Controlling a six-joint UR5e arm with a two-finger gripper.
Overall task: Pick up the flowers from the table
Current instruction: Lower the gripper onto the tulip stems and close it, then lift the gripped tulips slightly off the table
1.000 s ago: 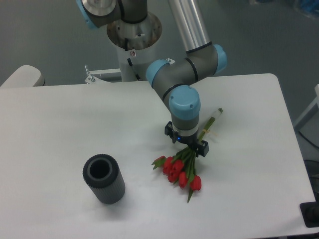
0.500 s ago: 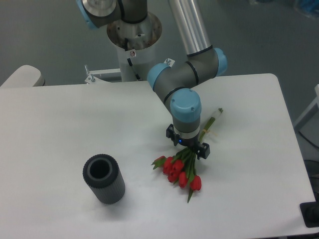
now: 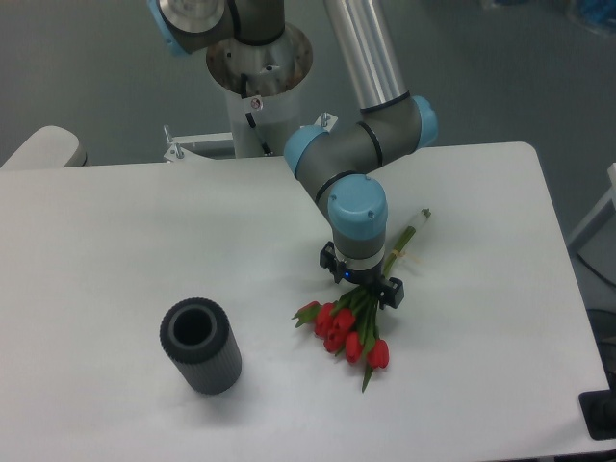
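Observation:
The flowers (image 3: pixel 345 329) lie on the white table (image 3: pixel 115 241) right of centre. They are a bunch of red tulips with heads toward the front and green stems running back right to a tied end (image 3: pixel 416 223). My gripper (image 3: pixel 363 286) points straight down over the stems just behind the heads. Its black jaws stick out on both sides of the stems and look open around them. The fingertips are hidden under the wrist. The flowers rest flat on the table.
A dark grey ribbed cylinder (image 3: pixel 200 346) stands upright at the front left, well apart from the flowers. The arm's base (image 3: pixel 258 67) stands behind the table's back edge. The table's right edge is well away from the stem ends.
The wrist has shifted slightly lower and a touch right over the stems. The flowers and the cylinder have not moved.

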